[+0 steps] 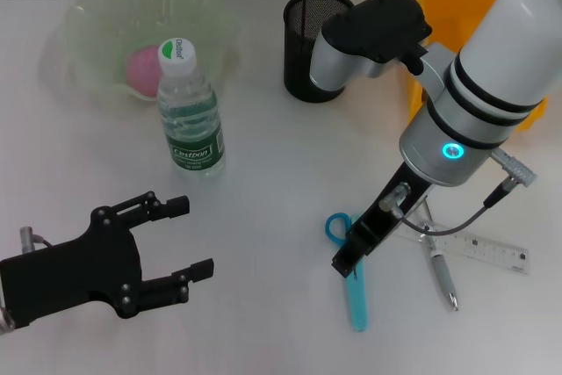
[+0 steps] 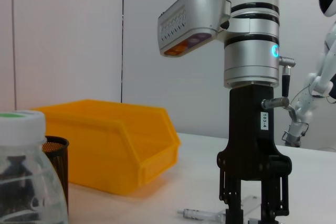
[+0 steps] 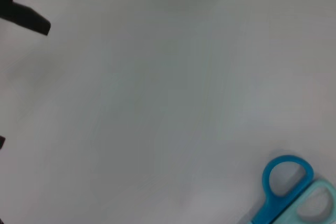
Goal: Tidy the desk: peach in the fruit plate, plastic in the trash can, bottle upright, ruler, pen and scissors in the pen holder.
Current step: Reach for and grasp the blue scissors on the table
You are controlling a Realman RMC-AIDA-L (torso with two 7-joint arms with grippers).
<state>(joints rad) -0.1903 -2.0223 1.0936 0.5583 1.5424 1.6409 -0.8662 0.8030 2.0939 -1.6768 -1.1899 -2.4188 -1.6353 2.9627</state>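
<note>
Head view: right gripper point(image 1: 349, 263) at lower centre over the scissors point(image 1: 351, 280), finger state indeterminate; left gripper point(image 1: 189, 239), lower left, fingers spread, empty.

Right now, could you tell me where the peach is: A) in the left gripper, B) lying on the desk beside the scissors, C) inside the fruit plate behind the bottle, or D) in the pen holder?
C: the pink peach sits inside the pale green fruit plate, behind the upright bottle.
</note>
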